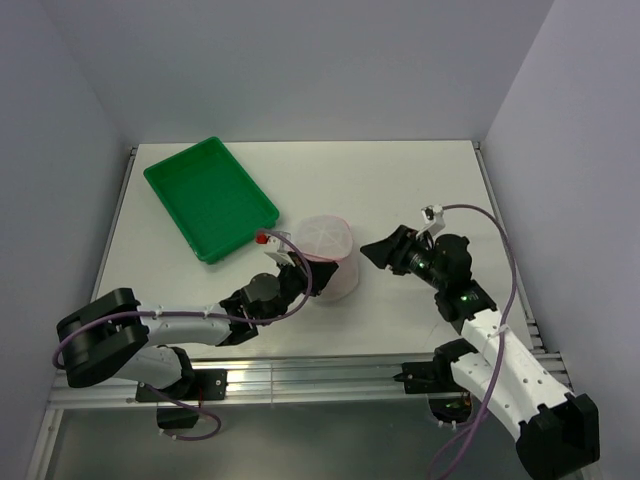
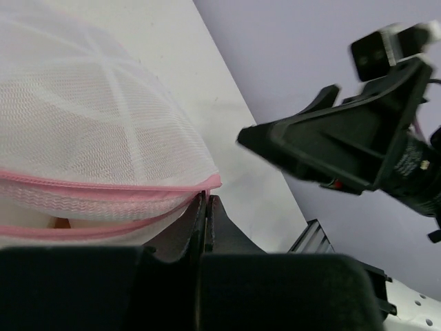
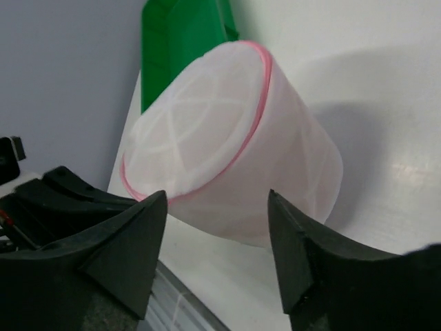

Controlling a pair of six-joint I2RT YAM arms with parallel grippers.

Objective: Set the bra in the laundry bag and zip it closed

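The laundry bag [image 1: 330, 252], a white mesh drum with pink edging, stands at the table's front middle. It also shows in the left wrist view [image 2: 96, 131] and in the right wrist view [image 3: 241, 158]. My left gripper [image 1: 293, 262] is at its left side, jaws shut on the pink zip edge [image 2: 200, 185] where it ends. A small peach-beige patch [image 2: 60, 222] shows between the pink edges; the rest of the bra is hidden. My right gripper [image 1: 376, 250] is open and empty just right of the bag, which sits beyond its fingertips [image 3: 155, 207].
A green plastic tray [image 1: 210, 197] lies at the back left, just behind the bag, and shows in the right wrist view [image 3: 182, 41]. The right gripper's fingers [image 2: 324, 145] are close to the right of the bag in the left wrist view. Walls enclose the table.
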